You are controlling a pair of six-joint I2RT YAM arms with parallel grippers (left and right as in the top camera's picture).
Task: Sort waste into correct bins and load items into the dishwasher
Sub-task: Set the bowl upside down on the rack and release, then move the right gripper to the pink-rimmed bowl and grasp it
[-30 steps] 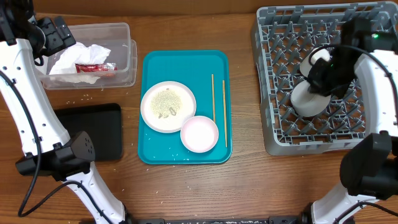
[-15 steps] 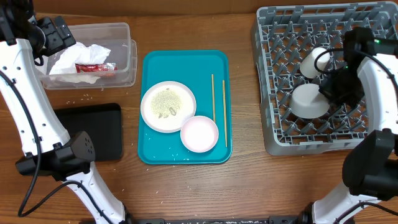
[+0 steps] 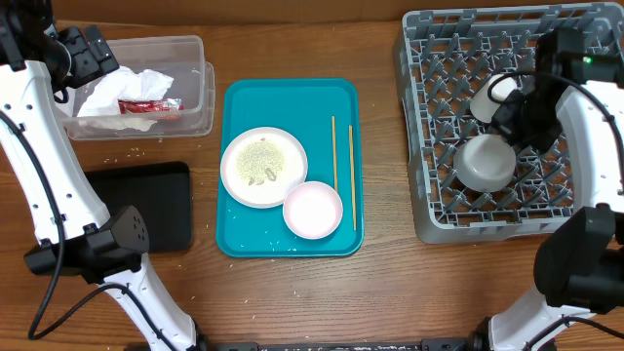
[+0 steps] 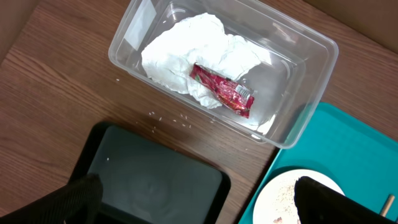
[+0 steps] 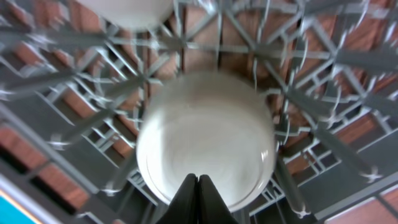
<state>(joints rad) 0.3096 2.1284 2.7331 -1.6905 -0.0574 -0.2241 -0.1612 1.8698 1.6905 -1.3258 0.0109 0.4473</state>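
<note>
The white bowl lies upside down in the grey dish rack, with the small white cup just behind it. My right gripper hovers over them, shut and empty; its tips sit above the bowl. The large plate with rice, the smaller dish and two chopsticks lie on the teal tray. The napkin and the red wrapper are in the clear tub. My left gripper is open, high above the clear tub.
Loose rice grains lie on the wood between the tub and the black tray. The rack's upright pegs surround the bowl. The left arm's base stands beside the black tray.
My right gripper swung right off the bowl, then back up toward the cup. The bowl stays in the rack. The left arm has not moved.
</note>
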